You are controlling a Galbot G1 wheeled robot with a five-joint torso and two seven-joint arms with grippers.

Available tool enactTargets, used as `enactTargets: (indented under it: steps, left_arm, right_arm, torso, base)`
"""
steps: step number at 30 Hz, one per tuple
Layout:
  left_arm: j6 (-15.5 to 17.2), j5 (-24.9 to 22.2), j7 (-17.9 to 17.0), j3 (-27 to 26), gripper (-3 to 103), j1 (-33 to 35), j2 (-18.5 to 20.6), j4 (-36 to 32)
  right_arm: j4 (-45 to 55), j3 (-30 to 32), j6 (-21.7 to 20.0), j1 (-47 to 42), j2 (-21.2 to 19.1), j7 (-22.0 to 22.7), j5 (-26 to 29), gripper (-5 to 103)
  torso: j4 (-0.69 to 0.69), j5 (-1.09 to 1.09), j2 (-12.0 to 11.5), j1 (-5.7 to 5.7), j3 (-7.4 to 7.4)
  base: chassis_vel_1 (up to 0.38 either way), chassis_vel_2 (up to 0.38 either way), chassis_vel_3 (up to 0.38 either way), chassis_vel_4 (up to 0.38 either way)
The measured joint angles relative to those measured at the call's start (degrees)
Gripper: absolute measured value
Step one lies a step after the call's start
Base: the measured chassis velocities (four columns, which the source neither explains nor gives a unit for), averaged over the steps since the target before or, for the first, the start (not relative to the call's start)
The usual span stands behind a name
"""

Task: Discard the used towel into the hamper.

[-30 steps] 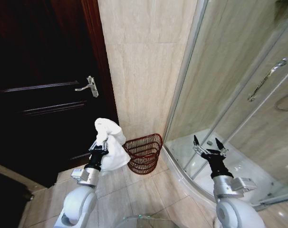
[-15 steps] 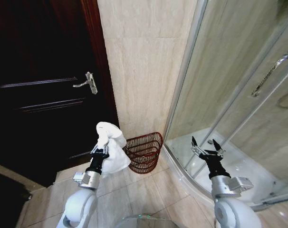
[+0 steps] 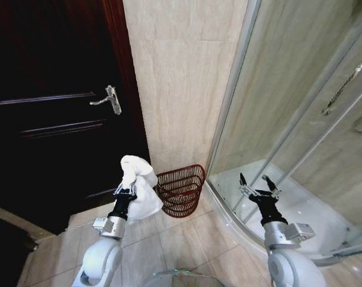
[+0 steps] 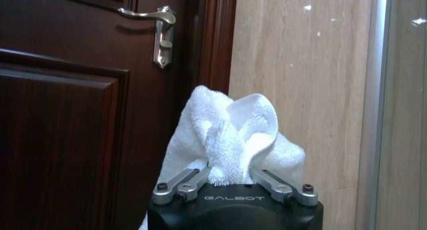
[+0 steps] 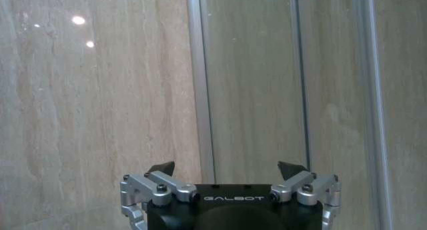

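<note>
Here the left end effector [image 3: 125, 190] pinches the white towel [image 3: 140, 186].

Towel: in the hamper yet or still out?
Out. The towel is bunched in the left hand, held up beside the hamper, not over its rim. The right hand is open by the shower glass.

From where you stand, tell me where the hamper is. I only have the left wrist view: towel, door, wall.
Observer: The hamper stands on the floor against the tiled wall, beside the shower's glass.
Operator: Place it against my claw.
Observer: The left claw, shut on the towel, is up on the hamper's door side; the towel hangs beside the rim, not over the opening.
Operator: Report the other arm.
Observer: The right claw is open and empty, held before the shower.
</note>
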Motion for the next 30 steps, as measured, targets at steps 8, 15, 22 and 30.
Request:
enactTargets:
  steps: [8, 15, 22, 30]
  left_arm:
    - [1.4, -1.5, 0.5, 0.6, 11, -2.7, 1.9, 0.6]
    - [5.4, -4.4, 0.5, 2.3, 11, -8.7, 5.3, 0.3]
    - [8.5, -8.4, 0.6, 4.2, 11, -14.0, 11.1, 0.7]
    - [11.4, -14.5, 1.5, 10.5, 11, -24.0, 21.9, 5.6]
  right_arm:
    - [0.2, -0.3, -0.4, 0.5, 0.0, 0.0, -0.6, 100]
    - [-0.4, -0.2, -0.6, 0.8, -0.1, 0.1, -1.1, 100]
    - [-0.4, 0.1, -0.2, 0.4, 0.0, 0.1, -1.9, 100]
    - [-1.0, 0.4, 1.2, -0.2, 0.9, 0.3, -5.3, 100]
  torso:
    - [0.0, 0.0, -1.8, -0.74, -1.06]
    - [0.0, 0.0, -3.7, -1.51, -2.2]
    - [0.0, -0.01, -5.1, -2.09, -3.02]
    - [0.02, -0.01, -7.3, -2.93, -4.34]
  base:
    - [0.0, 0.0, 0.0, 0.0]
    - [0.0, 0.0, 0.0, 0.0]
    - [0.0, 0.0, 0.0, 0.0]
    - [0.0, 0.0, 0.0, 0.0]
